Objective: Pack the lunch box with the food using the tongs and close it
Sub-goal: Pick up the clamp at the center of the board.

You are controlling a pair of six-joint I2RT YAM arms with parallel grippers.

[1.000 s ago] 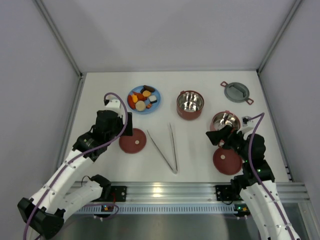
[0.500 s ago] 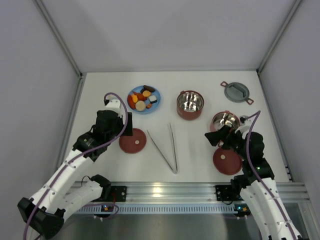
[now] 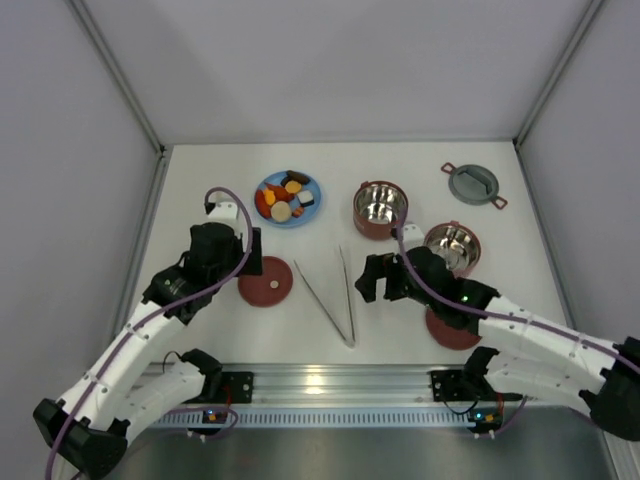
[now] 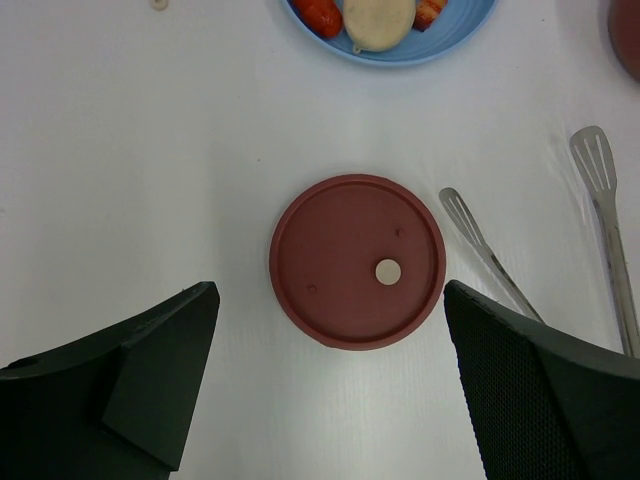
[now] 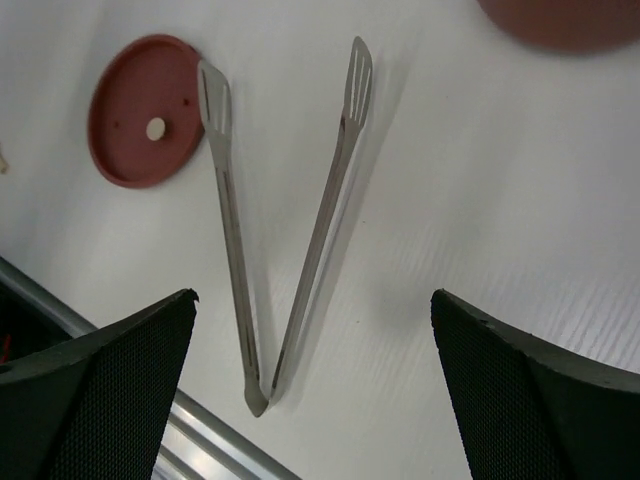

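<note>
1. Presently we see our left end effector and right end effector both spread wide, gripping nothing.
2. Our left end effector hovers over a flat dark-red disc lid beside the tongs.
3. Our right end effector hangs above the long thin silver metal tongs, which lie mid-desk with their joint toward the near edge.
4. Two dark-red steel-lined bowls stand right of centre, with a grey two-eared cover by the far right corner.
5. Small orange, cream and black food pieces sit on a light-blue plate toward the far edge.

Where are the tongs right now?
Top view: the tongs lie flat at centre front, joined end toward the arms, between the left-hand red lid and the open right gripper just to their right.
</note>
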